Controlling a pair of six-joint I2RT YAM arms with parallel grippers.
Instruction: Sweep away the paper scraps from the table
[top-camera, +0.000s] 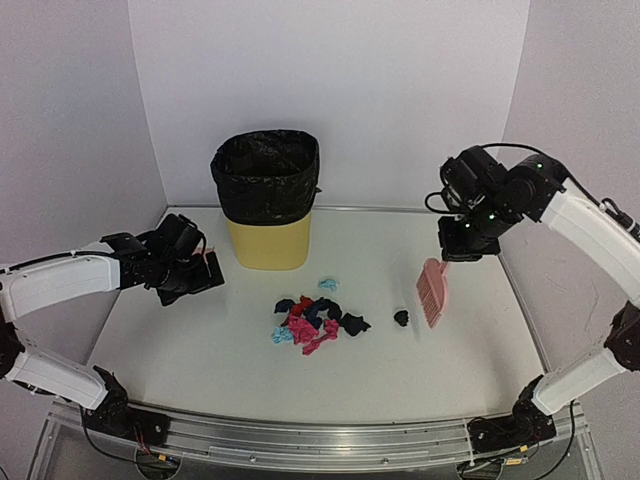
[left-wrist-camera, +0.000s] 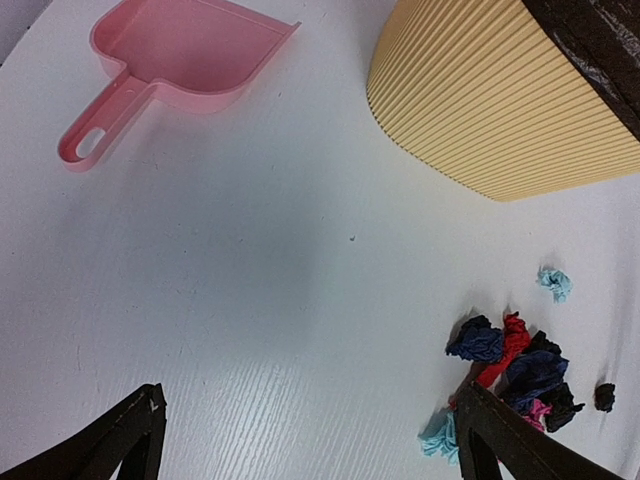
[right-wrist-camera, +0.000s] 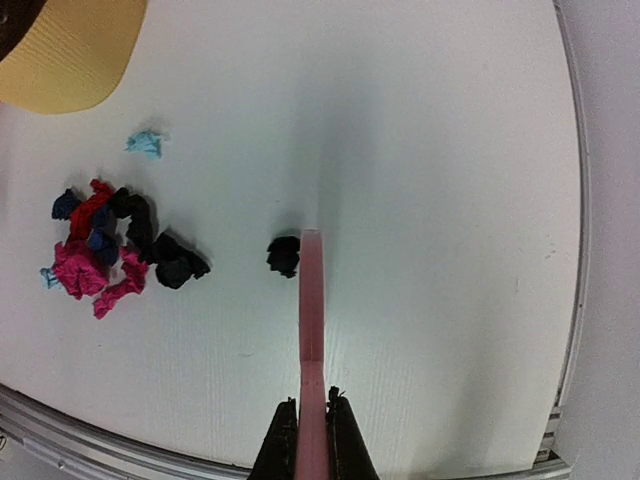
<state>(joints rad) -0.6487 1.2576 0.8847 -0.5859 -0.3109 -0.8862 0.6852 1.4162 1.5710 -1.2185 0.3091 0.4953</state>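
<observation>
Right gripper (right-wrist-camera: 311, 412) clamped on flat pink plastic comb-edged brush (top-camera: 433, 290), right of yellow ribbed bin (top-camera: 268, 243). Left gripper (left-wrist-camera: 310, 415) wide, holding nothing, left of bin. Crumpled paper scraps (top-camera: 312, 322) clustered on white table (top-camera: 180, 340) in front of bin; lone black wad (top-camera: 401, 318) just beside brush.

the paper scraps (top-camera: 312, 322) are showing pink, red, navy, black and light blue against the white counter (top-camera: 200, 345).
</observation>
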